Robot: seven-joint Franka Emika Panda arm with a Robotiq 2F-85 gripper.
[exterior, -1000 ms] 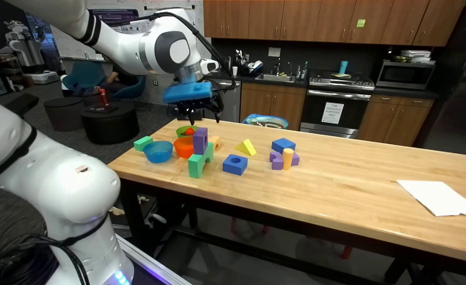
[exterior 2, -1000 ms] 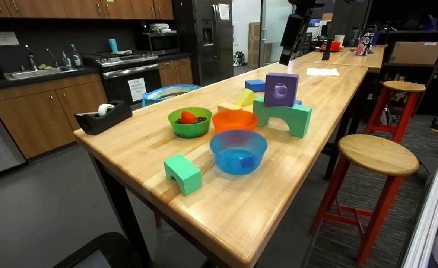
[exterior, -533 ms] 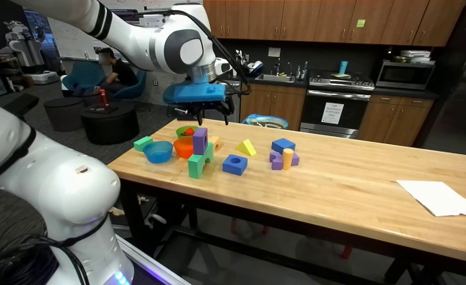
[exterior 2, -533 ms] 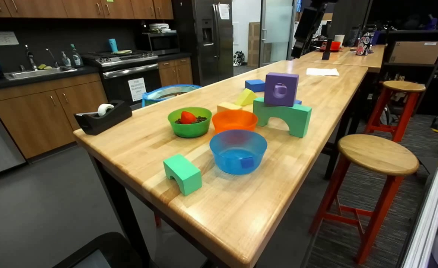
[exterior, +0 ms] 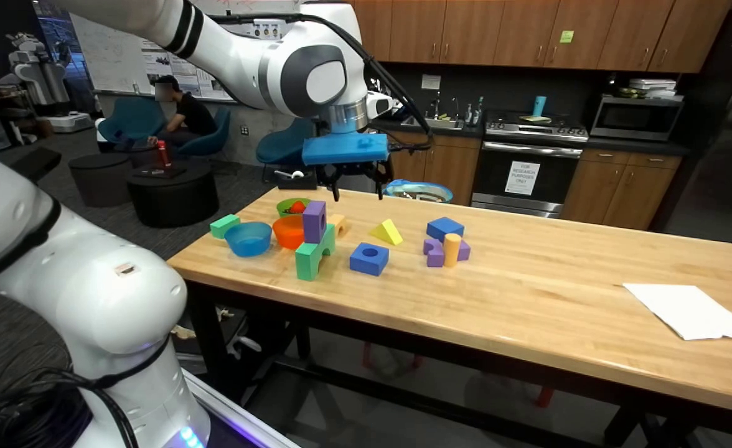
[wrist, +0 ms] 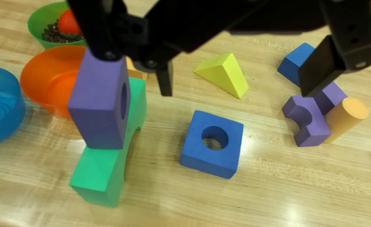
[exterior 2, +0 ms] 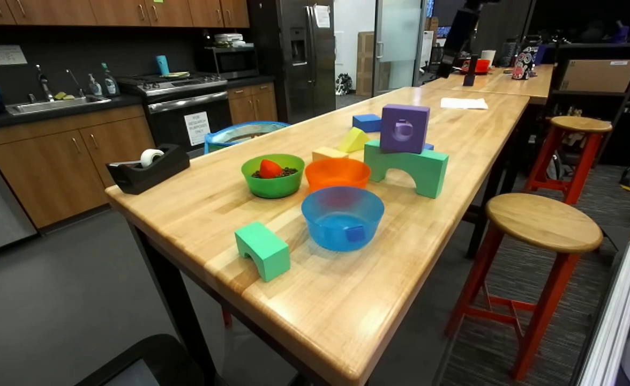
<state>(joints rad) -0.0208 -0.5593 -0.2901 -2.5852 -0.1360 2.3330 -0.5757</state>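
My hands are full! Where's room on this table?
A big bare patch lies between the orange cylinder and white paper. A smaller one lies between the blue holed block and purple notched block. It's crowded around the orange bowl, blue bowl and big green arch.

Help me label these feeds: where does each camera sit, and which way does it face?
An exterior view: beside the arm, facing across the table to the stove; arm and open gripper show.
An exterior view: off the table's end, facing along its length past the blue bowl; part of the gripper shows.
Wrist view: mounted by the gripper, facing down at the blue holed block; jaws show at top.
Both exterior views share the purple block on the green arch.
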